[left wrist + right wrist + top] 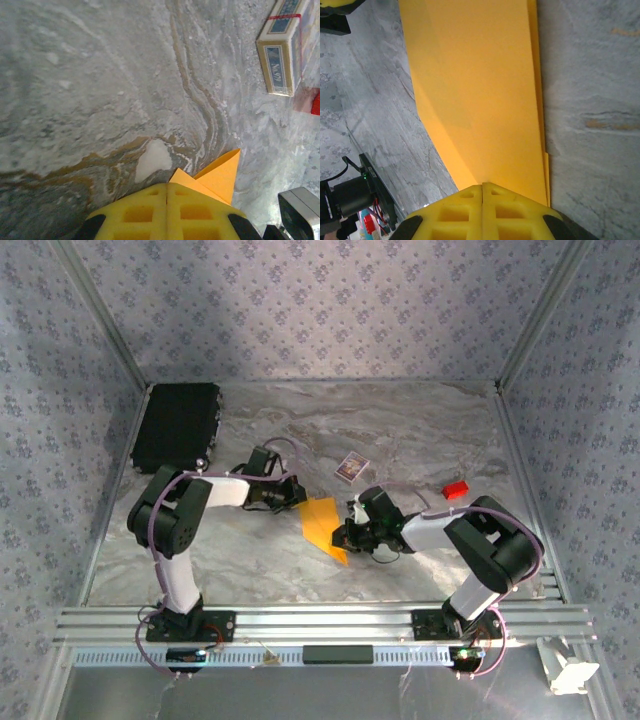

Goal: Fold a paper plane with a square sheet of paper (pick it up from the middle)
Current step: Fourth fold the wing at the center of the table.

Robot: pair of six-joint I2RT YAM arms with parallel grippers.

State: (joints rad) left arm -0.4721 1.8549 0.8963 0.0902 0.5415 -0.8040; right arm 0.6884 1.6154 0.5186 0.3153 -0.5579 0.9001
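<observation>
The orange-yellow sheet of paper (322,525) is folded into a long, layered, pointed shape and sits mid-table between my two grippers. My left gripper (296,498) is shut at the sheet's upper left end. In the left wrist view its yellow fingers (167,186) meet tightly, and two pointed paper corners (220,175) stick out just past the tips. My right gripper (347,533) is shut on the lower right end. In the right wrist view the broad folded paper (480,90) runs straight out from the closed tips (483,186).
A small patterned card box (350,467) (282,47) lies behind the paper, and a tiny red block (456,489) lies to the right. A black case (177,426) stands at the back left. Aluminium rails (320,622) line the near edge.
</observation>
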